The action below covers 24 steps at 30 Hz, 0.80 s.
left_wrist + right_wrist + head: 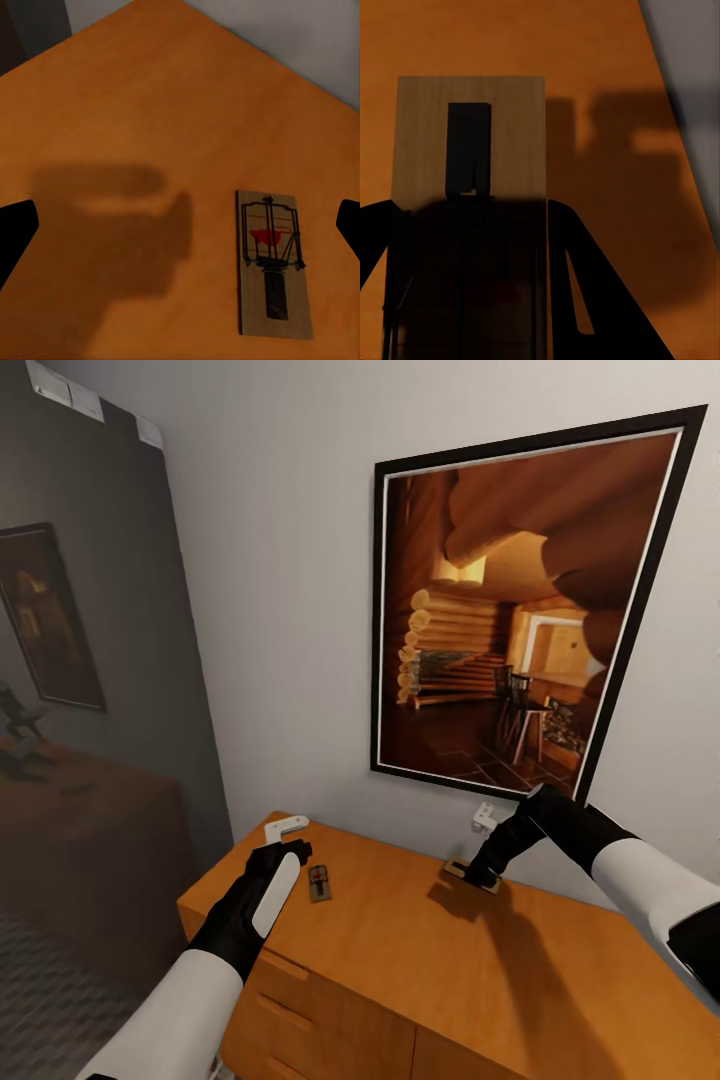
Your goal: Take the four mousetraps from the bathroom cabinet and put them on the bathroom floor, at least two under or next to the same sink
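Right pincer (483,878) is clamping a trap (469,165) on the cabinet (420,960); I'm risking a slip. Left pincer (290,838) is hanging released beside another trap (319,882).

Wide low orange-brown wooden cabinet (400,950): smooth flat top, drawer fronts with small handles, standing against pale wall.

Small flat brown wooden mousetrap with dark metal parts and red bait patch (319,882) (273,262): lying flat on cabinet top near its left end, untouched.

Second flat wooden mousetrap (462,871) (471,150): flat on cabinet top near back edge, between black right gripper's fingers (484,878); grip unclear.
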Available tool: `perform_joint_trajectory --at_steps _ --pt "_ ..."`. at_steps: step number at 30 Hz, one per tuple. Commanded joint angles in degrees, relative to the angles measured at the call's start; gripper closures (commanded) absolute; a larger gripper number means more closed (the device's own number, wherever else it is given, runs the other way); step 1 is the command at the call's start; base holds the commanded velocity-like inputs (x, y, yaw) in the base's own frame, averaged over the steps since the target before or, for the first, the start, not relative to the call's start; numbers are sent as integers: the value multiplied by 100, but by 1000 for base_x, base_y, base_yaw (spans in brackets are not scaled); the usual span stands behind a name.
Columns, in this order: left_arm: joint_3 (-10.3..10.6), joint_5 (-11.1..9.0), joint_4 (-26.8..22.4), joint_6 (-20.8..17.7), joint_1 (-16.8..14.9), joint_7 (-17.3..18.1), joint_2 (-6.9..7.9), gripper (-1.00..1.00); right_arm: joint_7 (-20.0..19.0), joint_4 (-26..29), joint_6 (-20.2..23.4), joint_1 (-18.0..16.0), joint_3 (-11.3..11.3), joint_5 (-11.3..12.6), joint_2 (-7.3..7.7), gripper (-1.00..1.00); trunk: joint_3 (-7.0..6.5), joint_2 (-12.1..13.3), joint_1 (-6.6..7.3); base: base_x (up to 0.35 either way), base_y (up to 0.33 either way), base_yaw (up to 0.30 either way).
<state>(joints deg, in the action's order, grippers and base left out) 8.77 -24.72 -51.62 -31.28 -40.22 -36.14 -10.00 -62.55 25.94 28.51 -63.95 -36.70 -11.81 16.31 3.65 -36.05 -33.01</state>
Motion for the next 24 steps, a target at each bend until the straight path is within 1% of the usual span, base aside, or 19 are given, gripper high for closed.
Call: perform_joint_trajectory --at_steps 1,16,24 --pt "10 -51 -6 -10 -5 -51 0 -100 -14 16 64 -4 -7 -7 4 100 12 -10 -2 0 -9 0" --pt "7 -62 -20 2 -9 -42 0 -100 -11 16 67 -4 -4 -5 6 100 12 -10 -2 0 -1 0" --pt "28 -48 -22 -17 -9 79 0 -100 -2 16 67 -4 -8 -5 6 100 12 -10 -2 0 0 0"
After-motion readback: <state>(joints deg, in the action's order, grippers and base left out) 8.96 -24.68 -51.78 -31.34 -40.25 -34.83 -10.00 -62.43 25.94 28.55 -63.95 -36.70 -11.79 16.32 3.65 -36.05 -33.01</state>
